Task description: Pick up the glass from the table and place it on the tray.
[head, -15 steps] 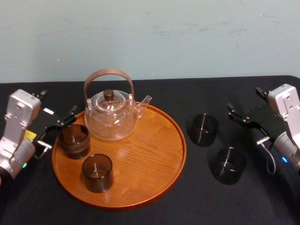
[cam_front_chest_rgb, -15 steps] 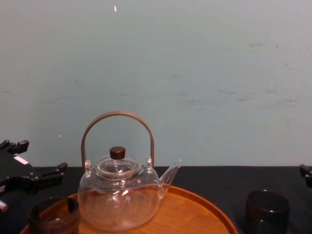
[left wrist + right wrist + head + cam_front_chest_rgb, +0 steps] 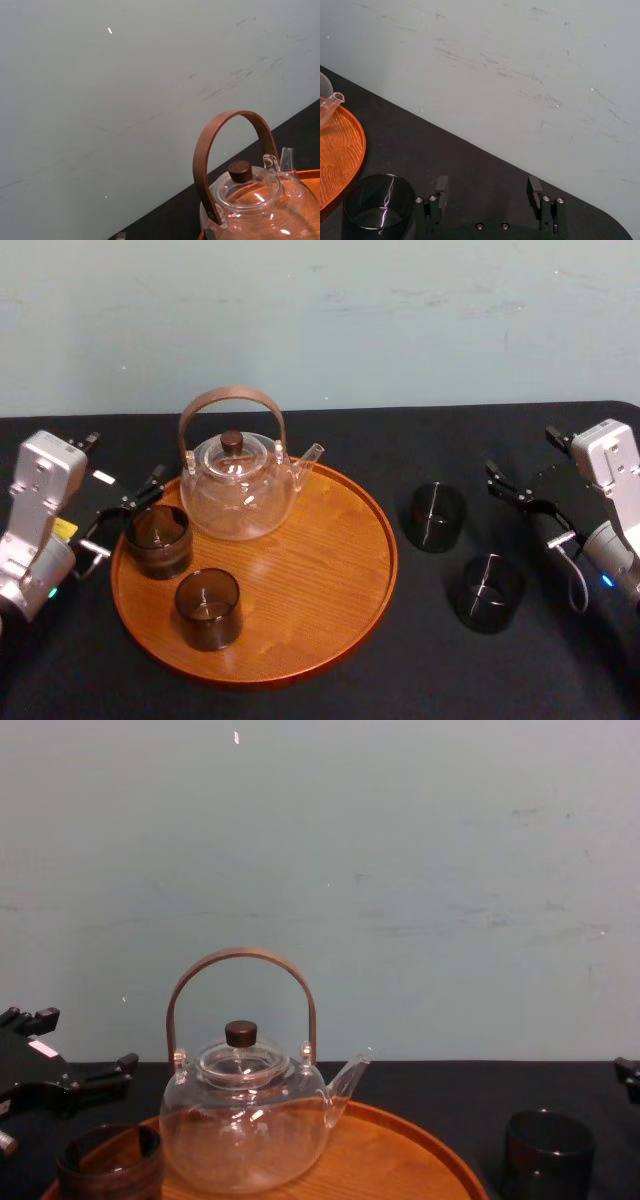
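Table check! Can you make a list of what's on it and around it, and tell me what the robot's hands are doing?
Surface: black table, no spills seen.
Job's things: tray holds the rear glass and front glass; the far glass and near glass stand on the table to its right.
Clutter: teapot at the back of the tray; nothing else seen.
Grippers: left gripper open, beside the rear glass; right gripper open, right of the far glass, holding nothing.
Cables: grey cable looped at the right wrist.
Surroundings: plain pale wall.
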Robot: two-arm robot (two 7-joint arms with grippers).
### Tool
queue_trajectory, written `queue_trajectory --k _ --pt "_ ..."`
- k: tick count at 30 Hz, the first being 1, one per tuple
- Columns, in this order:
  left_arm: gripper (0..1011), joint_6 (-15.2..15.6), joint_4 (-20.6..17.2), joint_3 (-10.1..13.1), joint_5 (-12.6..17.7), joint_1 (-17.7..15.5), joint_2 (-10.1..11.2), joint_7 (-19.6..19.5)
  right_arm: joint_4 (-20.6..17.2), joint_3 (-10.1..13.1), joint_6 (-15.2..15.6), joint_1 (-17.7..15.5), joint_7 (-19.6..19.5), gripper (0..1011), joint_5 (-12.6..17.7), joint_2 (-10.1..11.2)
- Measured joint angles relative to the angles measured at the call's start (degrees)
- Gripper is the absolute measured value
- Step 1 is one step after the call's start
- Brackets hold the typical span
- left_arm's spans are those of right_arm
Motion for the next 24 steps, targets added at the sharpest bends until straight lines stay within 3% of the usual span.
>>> queue_trajectory --k 24 --pt "1001 0.0 0.0 0.0 0.0 0.0 0.0 0.0 0.0 0.0 0.0 0.0 0.0 1002 0.0 0.0"
